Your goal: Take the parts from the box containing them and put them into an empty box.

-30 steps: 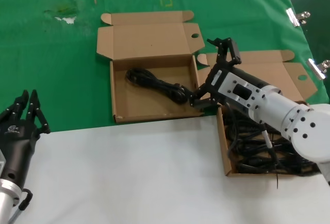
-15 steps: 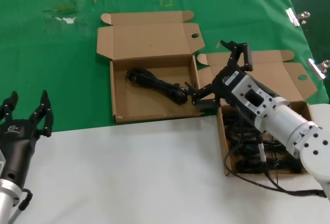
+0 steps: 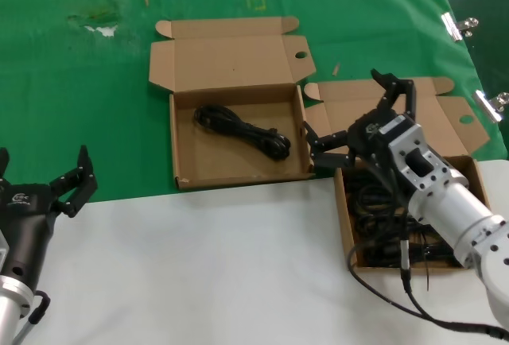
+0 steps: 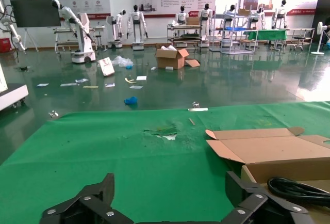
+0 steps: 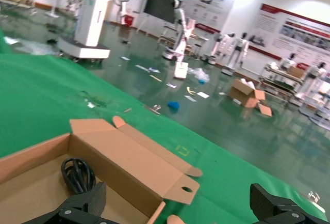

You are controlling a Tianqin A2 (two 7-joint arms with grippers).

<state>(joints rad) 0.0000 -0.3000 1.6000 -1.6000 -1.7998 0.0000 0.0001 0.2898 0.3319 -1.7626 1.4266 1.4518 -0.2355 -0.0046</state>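
The left cardboard box (image 3: 231,59) lies open on the green cloth with one black power cord (image 3: 242,132) in it. The right box (image 3: 433,118) holds several bundled black cords (image 3: 380,206). My right gripper (image 3: 350,110) is open and empty, hovering over the back left corner of the right box, beside the left box's right wall. Its wrist view shows the gripper (image 5: 178,208), the left box (image 5: 129,157) and its cord (image 5: 77,175). My left gripper (image 3: 40,172) is open and empty at the front left, over the white table edge; in its wrist view the gripper (image 4: 167,203) faces green cloth, with the left box (image 4: 273,152) off to the right.
White table top (image 3: 199,257) fills the front; green cloth (image 3: 79,106) covers the rest, with a torn patch (image 3: 99,23) at the back left. Metal clips (image 3: 457,25) sit at the cloth's right edge. My thin wire (image 3: 406,277) dangles over the right box's front edge.
My right gripper has moved right and back, away from the left box and over the right box. My left gripper has opened from shut to partly open.
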